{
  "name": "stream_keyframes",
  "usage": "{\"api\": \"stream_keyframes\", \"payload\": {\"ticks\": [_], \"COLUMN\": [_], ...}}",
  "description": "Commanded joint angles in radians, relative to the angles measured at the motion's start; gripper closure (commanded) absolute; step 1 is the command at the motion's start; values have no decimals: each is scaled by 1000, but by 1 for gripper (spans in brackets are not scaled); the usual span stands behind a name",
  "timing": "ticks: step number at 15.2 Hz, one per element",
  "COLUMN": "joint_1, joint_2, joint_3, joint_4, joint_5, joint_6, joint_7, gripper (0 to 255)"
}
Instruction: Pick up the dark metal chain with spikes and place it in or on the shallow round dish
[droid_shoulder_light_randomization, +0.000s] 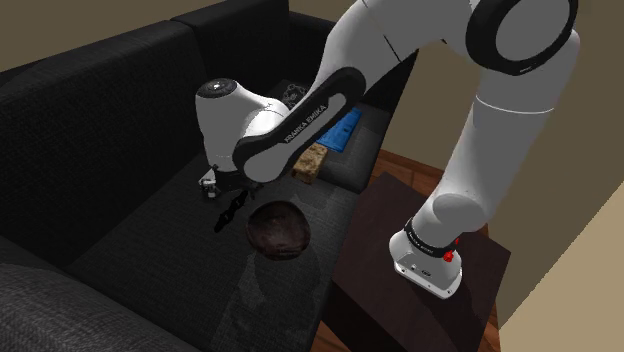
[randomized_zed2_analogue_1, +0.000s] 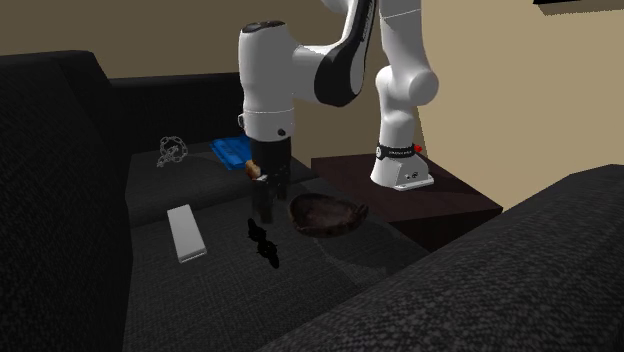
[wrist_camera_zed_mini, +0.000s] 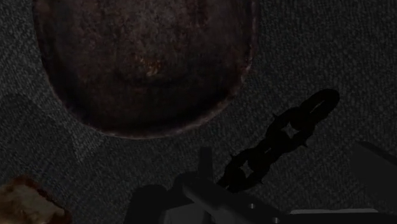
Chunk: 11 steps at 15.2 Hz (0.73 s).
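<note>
Dark fabric sofa (droid_shoulder_light_randomization: 120, 200) takes up most of the scene, with a beige wall (droid_shoulder_light_randomization: 590, 150) and a dark stand (droid_shoulder_light_randomization: 380, 250) on wood floor (droid_shoulder_light_randomization: 410, 165). Brown shallow dish (droid_shoulder_light_randomization: 279, 228) and grey flat block (randomized_zed2_analogue_1: 185, 232) lie on the seat cushion. Gripper (randomized_zed2_analogue_1: 264, 212) is open, not yet holding the spiked chain (randomized_zed2_analogue_1: 265, 243), which lies on the cushion just beside the dish.

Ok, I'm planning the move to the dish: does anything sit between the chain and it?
Nothing visible does. The chain lies on the seat right beside the dish, with just bare dark sofa seat between them.
</note>
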<state>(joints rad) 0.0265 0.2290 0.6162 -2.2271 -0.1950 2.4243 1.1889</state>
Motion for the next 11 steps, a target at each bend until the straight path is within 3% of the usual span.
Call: {"api": "stream_keyframes", "payload": {"ticks": [1, 3, 11], "joint_1": [45, 82, 120], "joint_2": [92, 155, 239], "joint_3": [-28, -56, -105], "joint_4": [64, 116, 119], "joint_5": [-75, -115, -183], "joint_6": [8, 9, 80], "joint_7": [92, 142, 187], "gripper": [0, 0, 0]}}
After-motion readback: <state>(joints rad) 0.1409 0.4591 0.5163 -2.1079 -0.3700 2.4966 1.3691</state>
